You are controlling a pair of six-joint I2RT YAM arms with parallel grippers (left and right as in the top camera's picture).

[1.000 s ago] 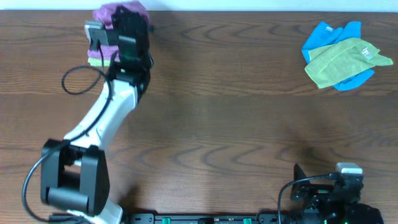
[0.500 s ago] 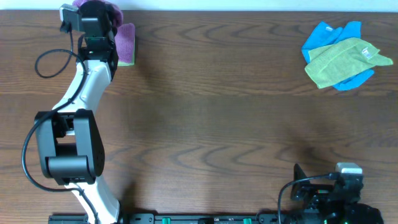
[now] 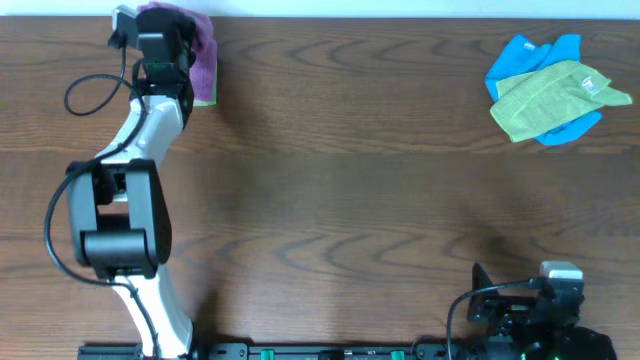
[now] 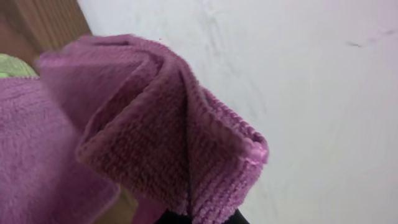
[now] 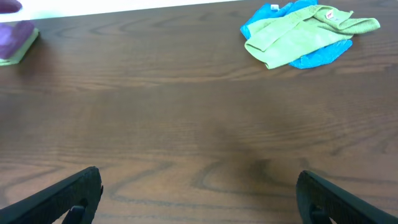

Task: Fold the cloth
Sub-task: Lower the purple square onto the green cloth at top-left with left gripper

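left jaws clamped on bunched purple cloth (image 4: 168, 143), at far corner of table (image 3: 350, 200); right jaws wide open

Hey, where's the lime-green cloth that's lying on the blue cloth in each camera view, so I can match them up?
Overhead: the lime-green terry cloth lies at the top right, on a crumpled blue cloth.
Right wrist: top right again, near the table's far edge.
Left wrist: not in it.
Shared landmark: the purple terry cloth, top left overhead, in the top-left corner of the right wrist view, across the left and centre of the left wrist view.
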